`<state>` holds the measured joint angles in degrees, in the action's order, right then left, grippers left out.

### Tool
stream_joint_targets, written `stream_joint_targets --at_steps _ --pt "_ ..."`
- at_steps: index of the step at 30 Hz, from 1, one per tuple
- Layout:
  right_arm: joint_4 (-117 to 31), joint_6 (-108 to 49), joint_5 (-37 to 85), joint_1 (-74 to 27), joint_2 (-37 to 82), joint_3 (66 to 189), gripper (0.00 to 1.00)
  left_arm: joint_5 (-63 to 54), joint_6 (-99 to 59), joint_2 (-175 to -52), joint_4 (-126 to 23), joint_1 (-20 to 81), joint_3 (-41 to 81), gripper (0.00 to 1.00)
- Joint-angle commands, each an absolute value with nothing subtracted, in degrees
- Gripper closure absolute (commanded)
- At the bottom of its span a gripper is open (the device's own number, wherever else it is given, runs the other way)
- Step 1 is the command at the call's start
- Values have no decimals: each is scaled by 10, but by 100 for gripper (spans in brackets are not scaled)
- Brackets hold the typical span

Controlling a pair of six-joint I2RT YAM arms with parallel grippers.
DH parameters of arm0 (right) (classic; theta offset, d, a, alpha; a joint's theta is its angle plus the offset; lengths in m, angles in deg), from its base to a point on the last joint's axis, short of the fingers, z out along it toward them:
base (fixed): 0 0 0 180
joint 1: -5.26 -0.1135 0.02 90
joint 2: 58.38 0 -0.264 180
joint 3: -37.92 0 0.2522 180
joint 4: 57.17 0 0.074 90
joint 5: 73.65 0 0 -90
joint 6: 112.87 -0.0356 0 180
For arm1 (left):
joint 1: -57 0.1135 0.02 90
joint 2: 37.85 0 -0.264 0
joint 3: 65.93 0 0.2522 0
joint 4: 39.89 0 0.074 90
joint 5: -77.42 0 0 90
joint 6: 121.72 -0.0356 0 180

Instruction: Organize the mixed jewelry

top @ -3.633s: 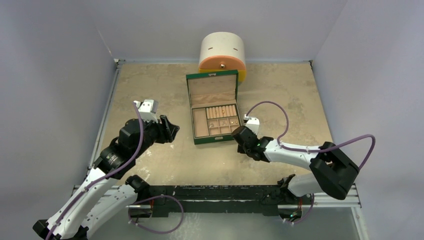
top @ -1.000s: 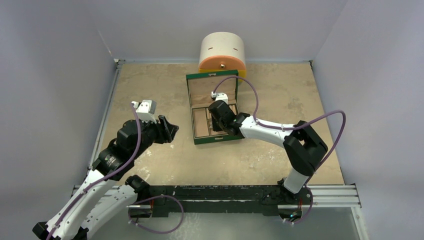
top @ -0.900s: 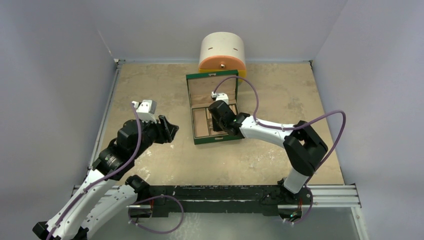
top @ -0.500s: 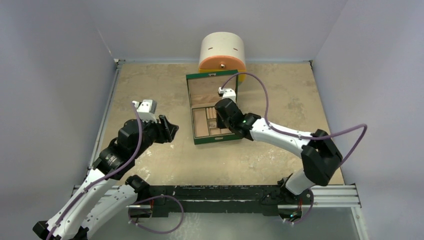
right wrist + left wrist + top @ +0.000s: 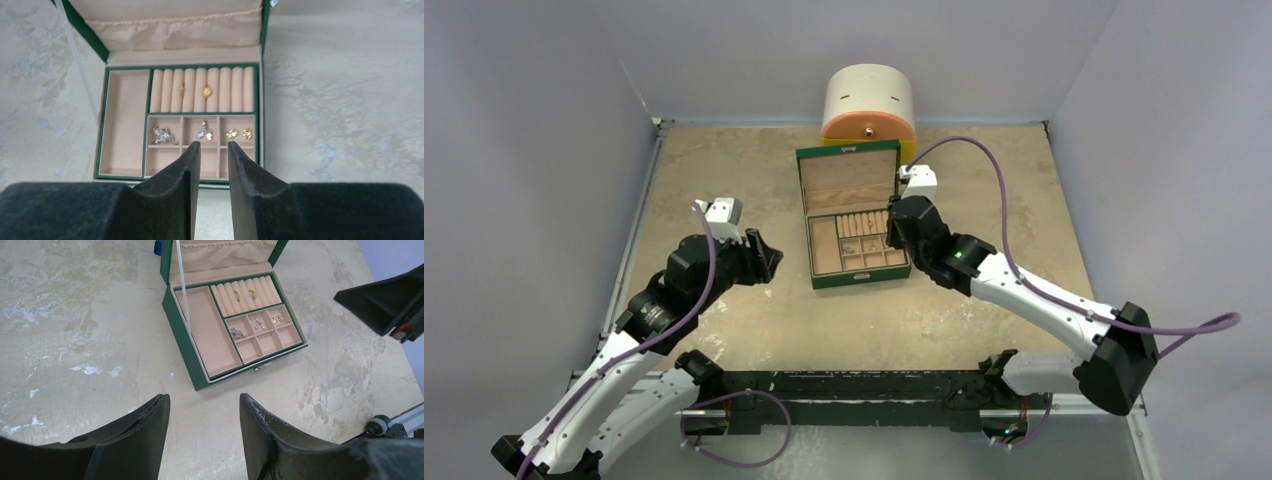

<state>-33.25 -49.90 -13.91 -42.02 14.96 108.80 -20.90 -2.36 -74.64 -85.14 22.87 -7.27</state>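
Jewelry (image 5: 161, 134) lies in compartments of the green box (image 5: 175, 32); the right gripper (image 5: 210, 150) stands slightly parted, the left gripper (image 5: 204, 407) wide, both holding nothing.

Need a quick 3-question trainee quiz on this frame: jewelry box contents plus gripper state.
1. True or false: something is pinched between the fingers of the right gripper.
2. How many gold rings sit in the ring rolls of the green box? A) none B) two C) five
3. Fill in: the long left compartment holds ____.

Key: 1 false; 2 B; 3 nothing.
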Motion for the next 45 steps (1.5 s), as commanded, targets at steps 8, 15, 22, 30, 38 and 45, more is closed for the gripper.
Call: stream_joint_targets --at_steps 8,15,22,30,38,45 --pt "-366 -418 -172 -348 113 1105 71 -228 -26 -763 -842 232 -53 47" --pt "-384 -406 -134 -283 146 1169 76 -304 -52 -820 -844 232 5 48" --pt "-384 -420 -62 -232 197 1242 94 -446 -63 -924 -845 233 112 44" --pt "-391 -449 8 -192 250 1295 100 -491 -50 -1043 -814 238 206 34" --pt "-406 -486 94 -151 296 1317 100 -479 -25 -1140 -798 269 303 32" --pt "-421 -506 135 -132 317 1317 100 -353 9 -1224 -778 355 351 34"
